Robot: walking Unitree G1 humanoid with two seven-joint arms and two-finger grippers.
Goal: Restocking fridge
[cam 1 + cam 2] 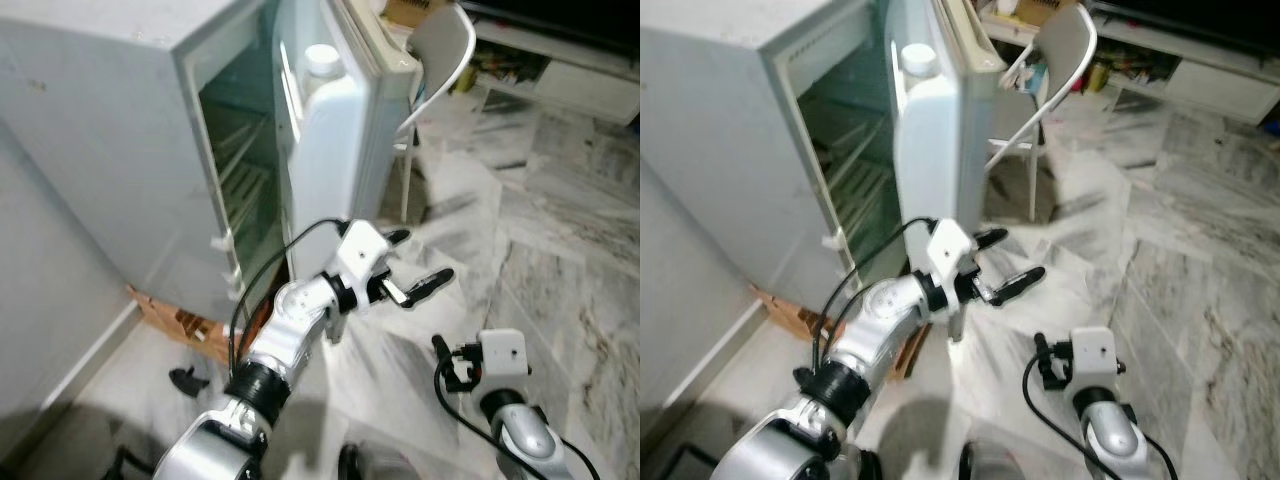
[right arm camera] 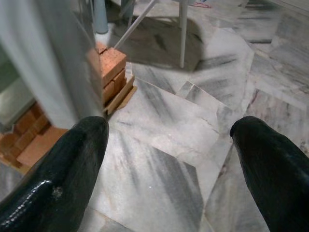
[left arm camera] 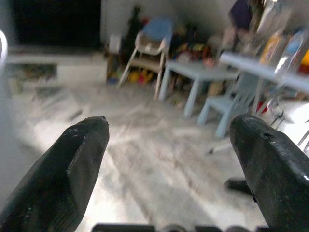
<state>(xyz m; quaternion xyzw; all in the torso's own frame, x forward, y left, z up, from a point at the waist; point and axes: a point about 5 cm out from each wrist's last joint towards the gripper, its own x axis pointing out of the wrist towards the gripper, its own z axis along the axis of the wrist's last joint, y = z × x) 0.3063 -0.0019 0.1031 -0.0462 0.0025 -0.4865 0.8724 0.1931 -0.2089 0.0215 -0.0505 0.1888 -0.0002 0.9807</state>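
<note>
Beside upright fridge [image 1: 130, 130], door [image 1: 335, 130] ajar, left tool [image 1: 405, 262] spread empty.

1 fridge [image 1: 120, 130], door [image 1: 330, 130] open, 1 white jug [image 1: 322, 60] in door. 2 grippers: left [image 1: 410, 262], right [image 1: 441, 362]. 1 white chair [image 1: 440, 50]. 1 blue kids' table [image 3: 203, 72], 1 blue chair [image 3: 231, 104], 1 high chair [image 3: 147, 46]. Bricks [image 2: 112, 67] stacked, no. unclear.

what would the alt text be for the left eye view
The robot's left gripper, jaws open and holding nothing, is raised beside the open fridge door, with wire shelves visible inside the fridge. The right gripper hangs low over the marble floor.
</note>
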